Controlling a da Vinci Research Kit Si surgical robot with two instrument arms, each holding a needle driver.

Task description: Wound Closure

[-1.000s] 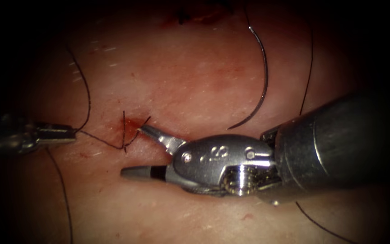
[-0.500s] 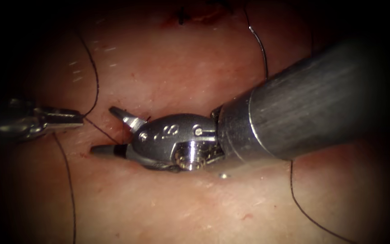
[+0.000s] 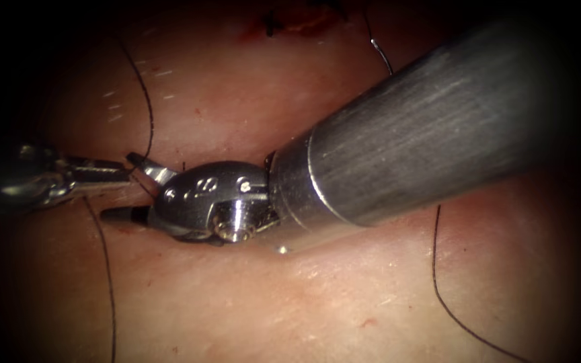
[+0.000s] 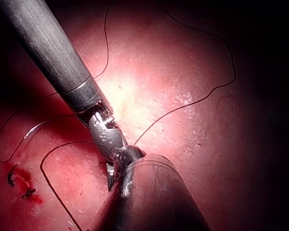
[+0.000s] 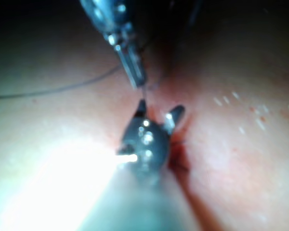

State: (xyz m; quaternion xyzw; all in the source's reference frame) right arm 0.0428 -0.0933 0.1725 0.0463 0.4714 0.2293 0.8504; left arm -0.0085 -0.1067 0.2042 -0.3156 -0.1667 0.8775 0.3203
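Note:
On the tissue [image 3: 250, 296], my left tool [image 3: 124, 175] comes in from the left, shut on the black thread [image 3: 144, 101] just left of the cut. My right tool [image 3: 121, 188] lies across the cut with its jaws open, one on each side of the short strand beside the left tool's tip, holding nothing. In the right wrist view the open right tool [image 5: 158, 111] sits just below the shut left tool [image 5: 137, 79]. The curved needle [image 3: 376, 46] lies free on the tissue to the right of the cut, mostly hidden behind the right shaft [image 3: 425, 128].
A stitched stretch of the cut with red fluid [image 3: 290, 23] sits at the far edge, and its knots [image 4: 19, 182] show in the left wrist view. Loose thread loops lie at lower left [image 3: 105, 282] and lower right [image 3: 438, 282]. The right shaft [image 4: 53, 53] crosses over the tissue.
My right tool has moved left and slightly up with its jaws open, reaching the left tool's tip and covering the stitch site and most of the needle. The left tool has moved a little up and to the right.

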